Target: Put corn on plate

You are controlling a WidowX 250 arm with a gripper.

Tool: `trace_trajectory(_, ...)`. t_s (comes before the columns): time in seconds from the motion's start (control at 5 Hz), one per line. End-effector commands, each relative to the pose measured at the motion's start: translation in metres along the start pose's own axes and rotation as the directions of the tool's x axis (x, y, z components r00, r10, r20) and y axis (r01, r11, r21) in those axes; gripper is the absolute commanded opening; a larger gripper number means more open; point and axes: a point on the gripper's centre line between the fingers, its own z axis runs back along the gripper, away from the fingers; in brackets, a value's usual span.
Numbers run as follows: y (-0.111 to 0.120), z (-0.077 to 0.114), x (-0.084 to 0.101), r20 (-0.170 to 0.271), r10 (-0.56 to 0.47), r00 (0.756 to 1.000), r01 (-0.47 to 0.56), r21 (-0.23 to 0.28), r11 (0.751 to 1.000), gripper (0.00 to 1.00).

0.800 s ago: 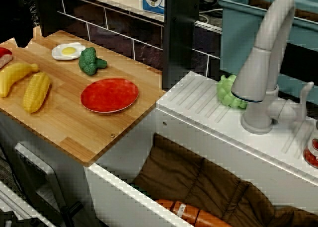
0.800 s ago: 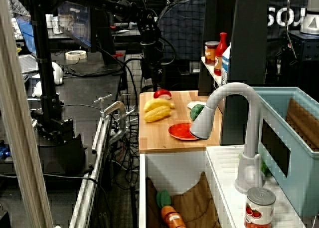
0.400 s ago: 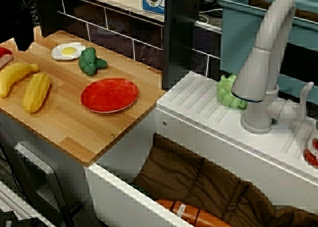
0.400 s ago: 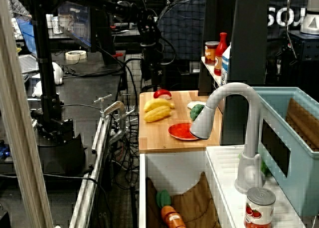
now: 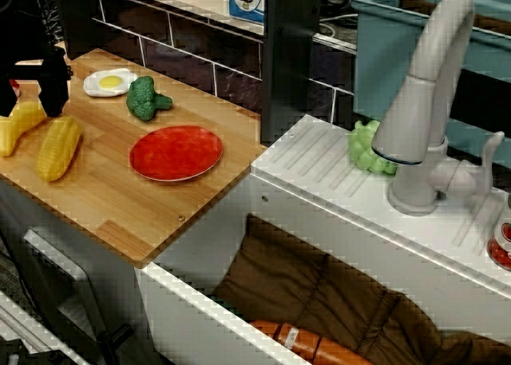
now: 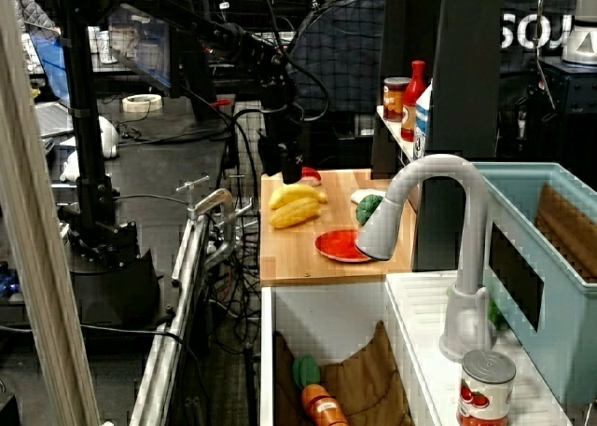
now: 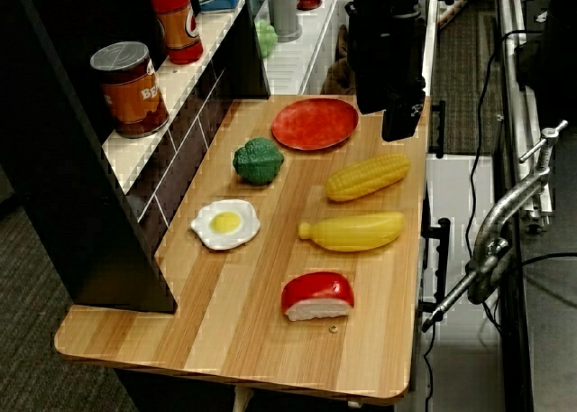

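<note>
Corn: short ridged yellow toy cob (image 7: 367,176), lying flat on wooden counter (image 7: 270,313), just beside flat round red plastic plate (image 7: 315,123) but not on it. Smooth curved yellow banana (image 7: 352,231) lying parallel on cob's other side, near but apart.

Black pincer (image 7: 402,123) hanging above counter edge near cob's tip, empty. Fingers dark against dark arm body in all three views; parted wide.

Risks, judged from layout:
- Banana close alongside cob, similar colour and length; descent offset toward it could catch wrong item or both.
- Cob rounded and tapered; off-centre pinch likely to roll or squirt it out.
- Cob near counter edge; sideways nudge could push it off.
- Plate light and shallow; dragging cob in could shove it toward green broccoli floret (image 7: 258,160).

Arm pose: reaching in from side of counter, wrist pointing straight down, tool vertical, clear of all items. Task not yet begun in effect; plate bare.
</note>
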Motion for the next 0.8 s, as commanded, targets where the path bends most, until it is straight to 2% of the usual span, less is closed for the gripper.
trace_trajectory(0.0, 0.006, -0.010, 0.010, 0.049, 0.024, 0.999, -0.027, 0.058, 0.998, 1.00)
trace_trajectory(0.2, 0.012, -0.019, 0.014, 0.074, 0.044, 0.996, -0.050, 0.074, 0.996, 1.00)
trace_trajectory(0.6, 0.019, -0.026, 0.016, 0.128, 0.114, 0.985, -0.122, 0.055, 0.991, 1.00)
